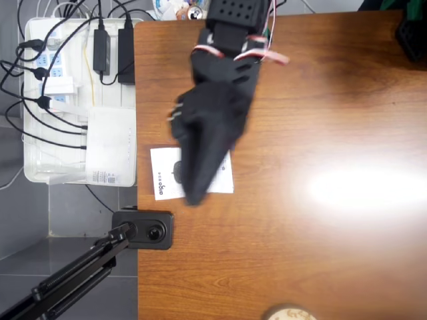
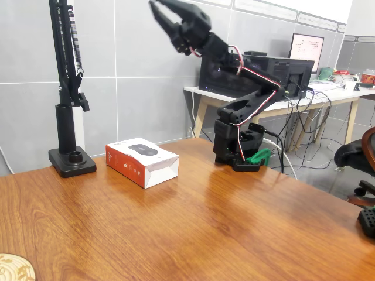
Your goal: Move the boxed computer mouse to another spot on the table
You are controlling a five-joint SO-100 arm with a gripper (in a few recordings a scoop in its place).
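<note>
Black two-finger gripper (image 2: 159, 13) raised high, jaws slightly parted, holding nothing. Well below the jaws, apart from them: flat white rectangular boxed computer mouse (image 2: 142, 161) with orange-red side, lying flat on glossy reddish-brown wood-grain table (image 2: 211, 228), near its edge.

Boxed computer mouse (image 2: 142, 161) top unobstructed; black stand base (image 2: 72, 162) near its left; table (image 2: 234, 222) bare elsewhere except for a round, light patterned disc at its edge.

An office — desks with a monitor (image 2: 307, 45), tangled cables, a swivel chair (image 2: 355, 157) — tiled grey walls.
</note>
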